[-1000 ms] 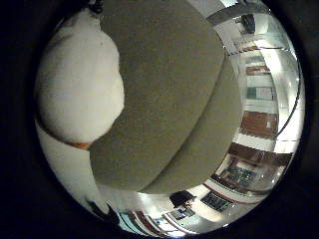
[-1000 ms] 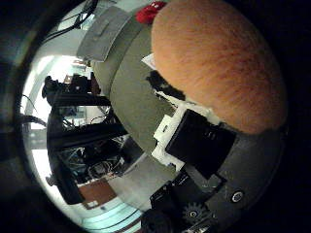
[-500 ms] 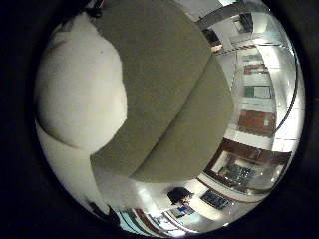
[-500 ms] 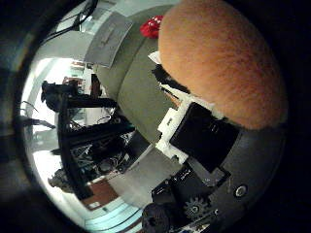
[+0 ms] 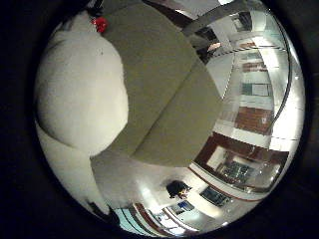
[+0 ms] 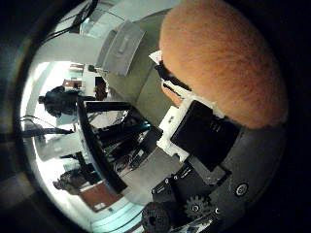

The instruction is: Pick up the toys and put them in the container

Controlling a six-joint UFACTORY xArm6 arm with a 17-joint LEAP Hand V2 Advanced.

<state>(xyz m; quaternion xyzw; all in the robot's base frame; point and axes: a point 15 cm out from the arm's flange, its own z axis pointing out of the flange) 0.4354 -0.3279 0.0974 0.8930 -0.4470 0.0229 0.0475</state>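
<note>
One plush toy point(image 6: 223, 63), orange on one side and white on the other, sits clasped in the hand's point(image 6: 204, 145) curled fingers point(image 6: 201, 133).

It looked like a lab or workshop — black equipment frames point(image 6: 104, 145) stood beside the olive table point(image 5: 164, 99), with glazed, brick-trimmed walls point(image 5: 249, 124) beyond it — a big institutional hall.

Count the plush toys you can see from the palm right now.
1, it seems: an orange and white plush toy close against the palm of the hand, above the olive table. Others may be hidden behind it.
</note>
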